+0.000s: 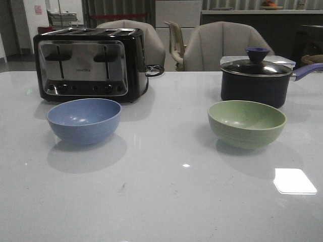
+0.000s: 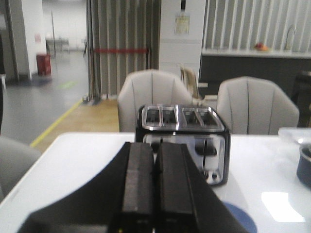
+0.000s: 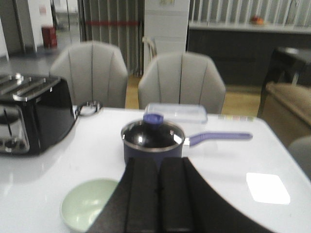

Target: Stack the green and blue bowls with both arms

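The blue bowl (image 1: 84, 120) sits upright on the white table at the left, in front of the toaster. The green bowl (image 1: 246, 122) sits upright at the right, in front of the saucepan. The two bowls stand well apart. Neither arm shows in the front view. In the left wrist view my left gripper (image 2: 154, 148) is shut and empty, raised above the table, with an edge of the blue bowl (image 2: 243, 219) beside its fingers. In the right wrist view my right gripper (image 3: 159, 165) is shut and empty, with the green bowl (image 3: 85, 208) to one side of it.
A black and chrome toaster (image 1: 88, 61) stands at the back left. A dark navy lidded saucepan (image 1: 257, 78) with a purple handle stands at the back right, a clear plastic box behind it. Grey chairs (image 1: 222, 46) stand beyond the table's far edge.
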